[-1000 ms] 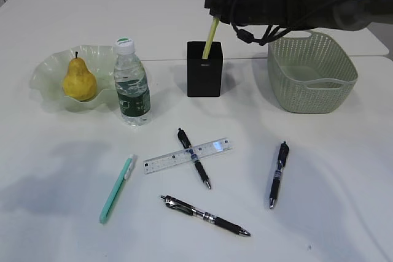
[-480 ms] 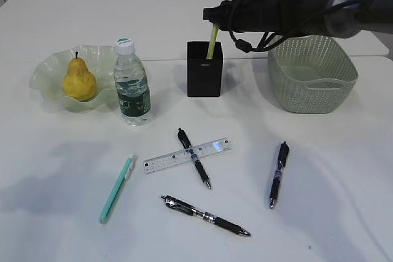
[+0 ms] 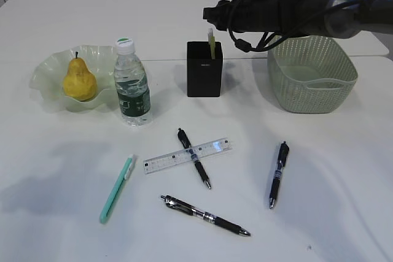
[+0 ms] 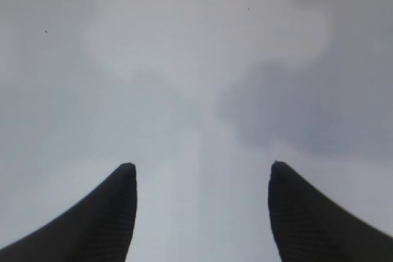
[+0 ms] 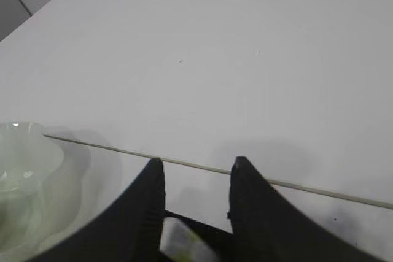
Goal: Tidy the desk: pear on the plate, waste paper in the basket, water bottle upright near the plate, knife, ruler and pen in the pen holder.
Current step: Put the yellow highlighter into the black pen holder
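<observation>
Pen holder [image 3: 204, 69], right below the right pincer [image 5: 195, 173], now keeps the yellow-green stick [image 3: 210, 40] that has dropped in; the pincer's jaws stand apart, empty. Pens, ruler, knife remain.

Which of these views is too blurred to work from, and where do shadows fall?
Left wrist view: blurred throughout, only the left tool and grey blotches of shadow on white. Right wrist view: sharper, seam line crisp, plate soft-edged. Exterior view: sharp; soft arm shadows lie on the desk at lower left.
</observation>
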{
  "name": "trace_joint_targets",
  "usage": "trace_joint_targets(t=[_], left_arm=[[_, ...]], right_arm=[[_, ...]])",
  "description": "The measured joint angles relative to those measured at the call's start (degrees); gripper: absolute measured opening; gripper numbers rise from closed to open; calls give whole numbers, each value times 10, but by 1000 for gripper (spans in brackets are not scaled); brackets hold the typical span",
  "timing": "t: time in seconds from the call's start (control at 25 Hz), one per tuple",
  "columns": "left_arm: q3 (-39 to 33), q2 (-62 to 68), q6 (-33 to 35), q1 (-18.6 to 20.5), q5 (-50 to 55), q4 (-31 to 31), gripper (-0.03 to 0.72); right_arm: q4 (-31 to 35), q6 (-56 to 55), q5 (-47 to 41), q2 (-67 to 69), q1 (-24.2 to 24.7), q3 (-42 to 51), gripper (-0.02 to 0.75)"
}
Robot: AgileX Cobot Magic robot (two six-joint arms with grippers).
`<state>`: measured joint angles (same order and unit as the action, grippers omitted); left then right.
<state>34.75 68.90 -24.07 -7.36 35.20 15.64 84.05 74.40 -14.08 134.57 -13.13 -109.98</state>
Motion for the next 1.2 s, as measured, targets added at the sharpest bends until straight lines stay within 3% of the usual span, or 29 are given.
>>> trace_joint_targets(t=[0.52, 0.64, 0.76, 1.04, 1.2], left_arm=[[0, 0, 0, 0, 0, 0, 475], [0, 0, 0, 0, 0, -1, 475], [0, 0, 0, 0, 0, -1, 475], [0, 0, 0, 0, 0, -1, 475], [0, 0, 1, 0, 8, -1, 475]], right_arm=[[2, 0, -14, -6, 0, 0, 295], [-27, -27, -24, -23, 0, 0, 299], [-110, -111, -52, -42, 0, 0, 302], [-416, -381, -192, -89, 2, 0, 302], [-491, -445, -271, -127, 3, 0, 302]])
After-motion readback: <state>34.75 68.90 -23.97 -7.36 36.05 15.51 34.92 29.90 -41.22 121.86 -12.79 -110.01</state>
